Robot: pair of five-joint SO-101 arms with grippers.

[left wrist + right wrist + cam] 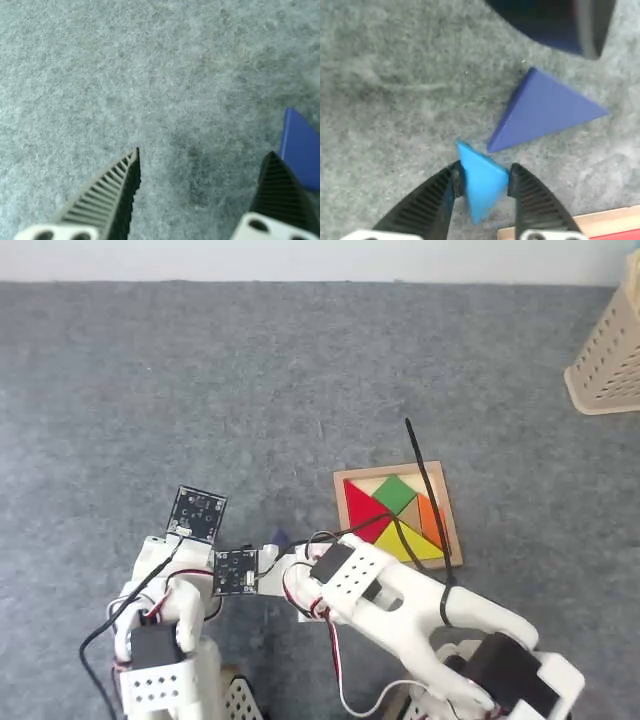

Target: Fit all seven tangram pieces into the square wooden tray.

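Pinching light blue triangle [480, 186] in right gripper [485, 173], across its sides, likely for carry to tray [385, 472]. Dark blue triangle [545, 107] just past fingertips. Meanwhile left gripper [204, 152] wide open, empty.

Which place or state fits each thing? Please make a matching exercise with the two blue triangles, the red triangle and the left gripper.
1. light blue triangle
2. dark blue triangle
3. red triangle
4. left gripper

a. inside the wooden tray
b. open, over bare carpet
c. clamped in the right gripper
d. lying loose on the carpet

Pairs: 1-c, 2-d, 3-a, 4-b
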